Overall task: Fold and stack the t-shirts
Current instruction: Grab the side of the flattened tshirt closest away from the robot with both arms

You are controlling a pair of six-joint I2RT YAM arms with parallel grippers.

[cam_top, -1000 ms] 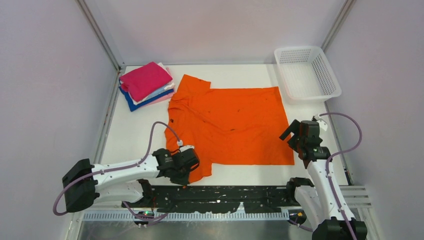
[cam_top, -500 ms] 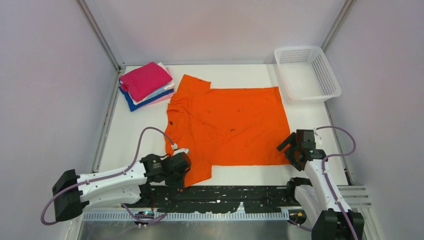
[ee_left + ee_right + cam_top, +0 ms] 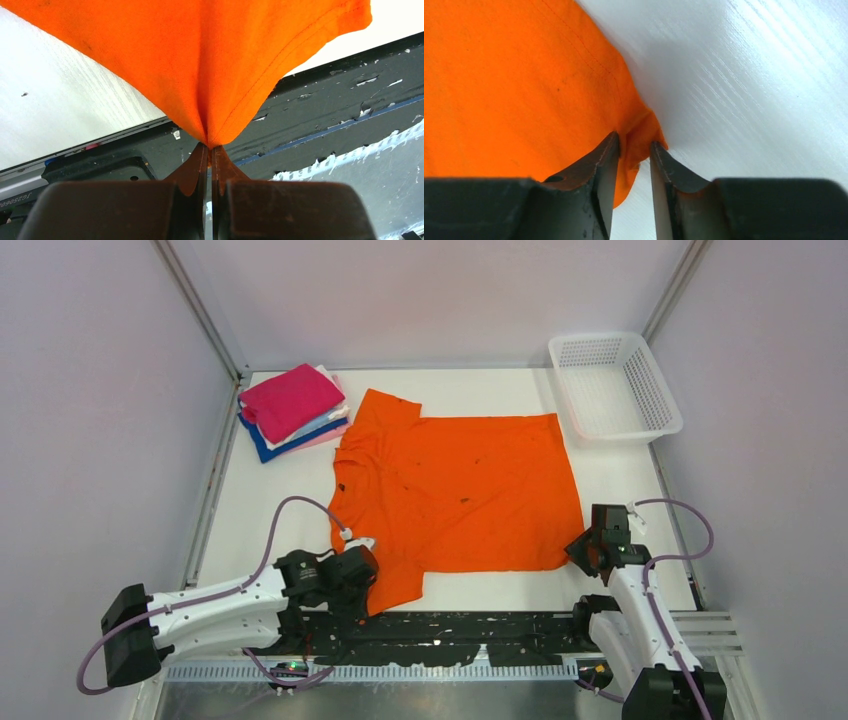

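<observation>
The folded stack (image 3: 292, 410) of finished t-shirts sits in the far left corner of the bench (image 3: 270, 530), magenta on top, and has not moved.

My left gripper (image 3: 209, 148) is clamped tight on the sleeve of the orange t-shirt (image 3: 460, 490) at the near edge, left of centre. The fingers meet with the cloth drawn to a point between them. Over the last second I have barely moved this arm, and the sleeve is still held there, lying partly over the dark rail at the near edge.

The shirt itself lies spread flat across the middle of the bench, neck toward the left edge and hem toward the right edge.

The bigger change is on the right. My right gripper (image 3: 634, 150) was hovering with its fingers spread above the near hem corner. Now it has dropped onto that corner near the right edge, and its fingers have closed in with a pucker of orange hem pinched between them. That corner has crept slightly inward.

The basket (image 3: 613, 385) stands in the far right corner.

I judge that I now hold both near points, sleeve and hem. The next move is to straighten the near long edge flat on the bench, then let go. The right pinch looks shallow, so it could slip.
</observation>
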